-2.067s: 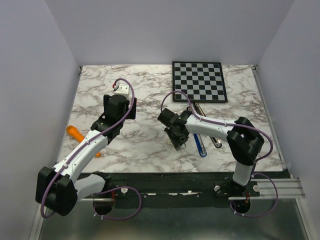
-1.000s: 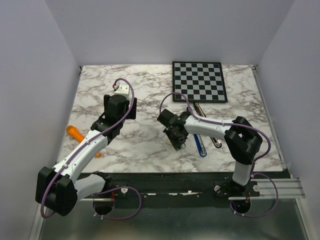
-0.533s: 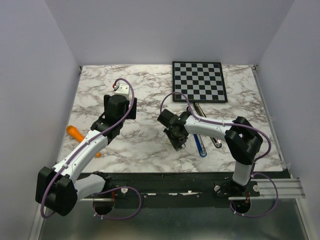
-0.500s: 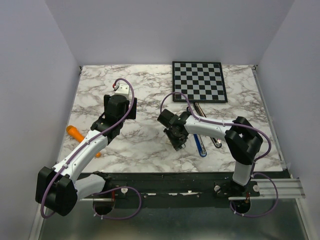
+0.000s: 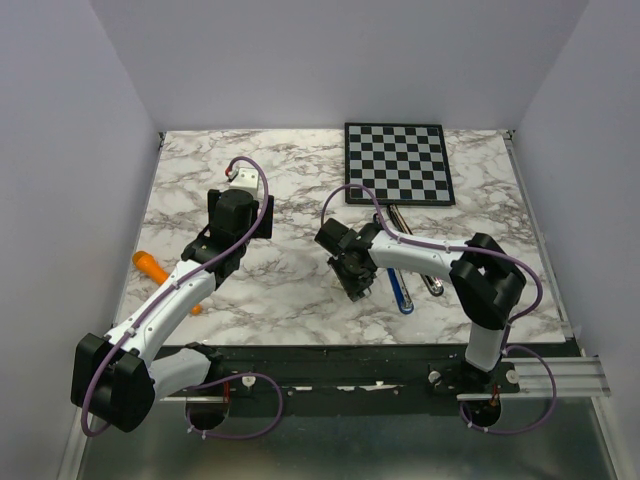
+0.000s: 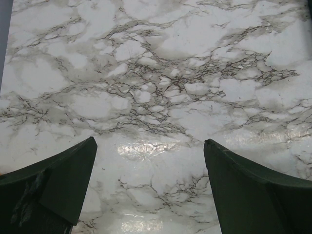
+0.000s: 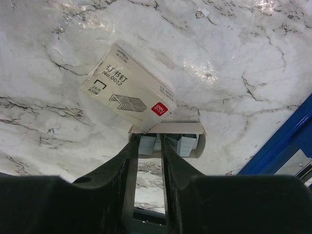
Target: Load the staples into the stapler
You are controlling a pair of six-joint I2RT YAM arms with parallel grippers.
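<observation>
In the right wrist view an open white staple box (image 7: pixel 127 90) lies on the marble, its tray (image 7: pixel 176 128) holding grey blocks of staples (image 7: pixel 147 145). My right gripper (image 7: pixel 148 141) reaches into the tray, its narrow jaws part open and not yet closed on a block. From above, this gripper (image 5: pixel 358 285) hides the box. The blue stapler (image 5: pixel 401 292) lies opened out just right of it, and a blue edge of the stapler (image 7: pixel 287 141) shows in the wrist view. My left gripper (image 6: pixel 149 146) hangs wide open over bare marble, left of centre (image 5: pixel 240 212).
A black-and-white checkerboard (image 5: pixel 397 162) lies at the back right. An orange pen-like thing (image 5: pixel 150 267) sits at the left edge, partly under the left arm. Grey walls close off three sides of the marble table (image 5: pixel 300 300).
The right gripper has come down a little over the staple box. The left arm has not moved.
</observation>
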